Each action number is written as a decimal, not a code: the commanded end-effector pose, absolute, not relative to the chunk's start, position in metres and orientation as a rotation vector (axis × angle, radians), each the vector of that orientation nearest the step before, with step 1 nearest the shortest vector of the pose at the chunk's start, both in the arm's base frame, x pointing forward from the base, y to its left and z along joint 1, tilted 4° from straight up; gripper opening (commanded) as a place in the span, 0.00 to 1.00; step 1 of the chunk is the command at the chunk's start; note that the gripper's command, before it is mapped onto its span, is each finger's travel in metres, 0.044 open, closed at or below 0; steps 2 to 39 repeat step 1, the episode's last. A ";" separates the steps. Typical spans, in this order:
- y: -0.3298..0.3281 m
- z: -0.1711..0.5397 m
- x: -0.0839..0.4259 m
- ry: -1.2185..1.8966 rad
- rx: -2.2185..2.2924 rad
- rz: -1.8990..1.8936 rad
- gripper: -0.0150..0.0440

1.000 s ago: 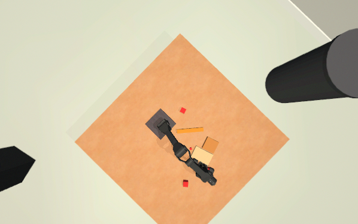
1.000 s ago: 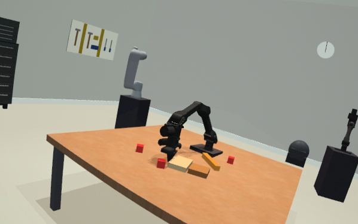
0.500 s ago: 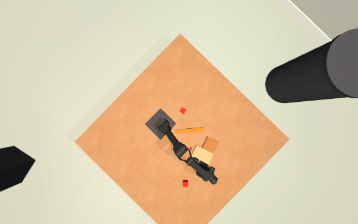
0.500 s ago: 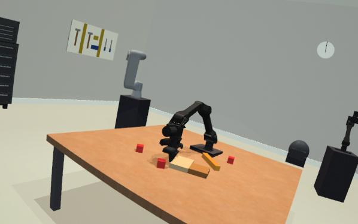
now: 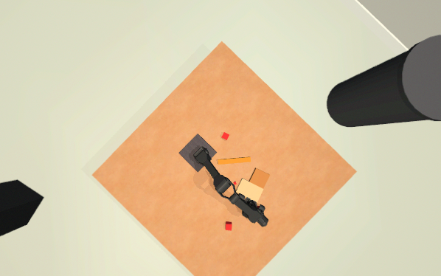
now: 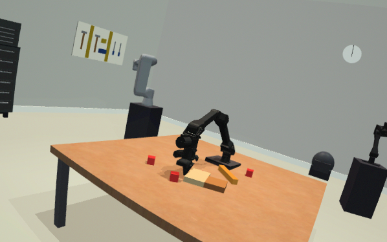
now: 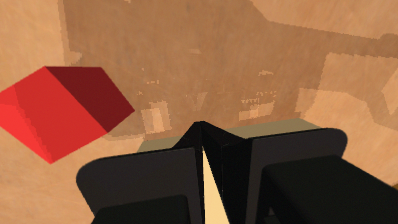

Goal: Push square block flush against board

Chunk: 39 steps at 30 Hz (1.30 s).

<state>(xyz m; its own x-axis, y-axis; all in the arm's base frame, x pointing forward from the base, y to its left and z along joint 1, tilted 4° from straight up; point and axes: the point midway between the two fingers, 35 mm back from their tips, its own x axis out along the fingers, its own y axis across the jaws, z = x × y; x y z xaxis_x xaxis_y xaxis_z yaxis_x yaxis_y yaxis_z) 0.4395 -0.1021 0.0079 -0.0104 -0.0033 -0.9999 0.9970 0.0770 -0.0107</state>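
A pale flat square block [image 5: 250,189] [image 6: 197,176] lies near the table's middle. One of its sides touches a darker orange-brown flat block [image 5: 259,177] [image 6: 215,184]. A long narrow orange board [image 5: 234,160] [image 6: 228,174] lies apart from both, between them and the arm's base [image 5: 198,152]. My gripper [image 6: 186,170] [image 7: 199,126] is shut on nothing. It points down at table height, right at the pale block's edge farthest from the brown block. In the overhead view the arm hides the fingers. A strip of the pale block [image 7: 212,200] shows behind the fingers in the wrist view.
A red cube [image 6: 174,176] [image 7: 60,110] sits close beside the gripper and the pale block. Another red cube [image 5: 228,226] [image 6: 151,160] lies farther out, and a third [image 5: 225,136] [image 6: 249,172] lies beyond the board. The wooden table [image 5: 182,92] [image 6: 114,152] holds everything.
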 end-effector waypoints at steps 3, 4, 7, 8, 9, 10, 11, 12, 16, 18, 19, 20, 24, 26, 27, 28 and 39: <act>-0.107 0.003 0.439 1.266 1.143 -1.166 0.25; -0.107 0.003 0.439 1.266 1.143 -1.166 0.25; -0.107 0.003 0.439 1.266 1.143 -1.166 0.25; -0.107 0.003 0.439 1.266 1.143 -1.166 0.25; -0.107 0.003 0.439 1.266 1.143 -1.166 0.25; -0.107 0.003 0.439 1.266 1.143 -1.166 0.25; -0.107 0.003 0.439 1.266 1.143 -1.166 0.25; -0.107 0.003 0.439 1.266 1.143 -1.166 0.25; -0.107 0.003 0.439 1.266 1.143 -1.166 0.25; -0.107 0.003 0.439 1.266 1.143 -1.166 0.25; -0.107 0.003 0.439 1.266 1.143 -1.166 0.25; -0.107 0.003 0.439 1.266 1.143 -1.166 0.25; -0.107 0.003 0.439 1.266 1.143 -1.166 0.25; -0.107 0.003 0.439 1.266 1.143 -1.166 0.25; -0.107 0.003 0.439 1.266 1.143 -1.166 0.25; -0.107 0.003 0.439 1.266 1.143 -1.166 0.25; -0.107 0.003 0.439 1.266 1.143 -1.166 0.25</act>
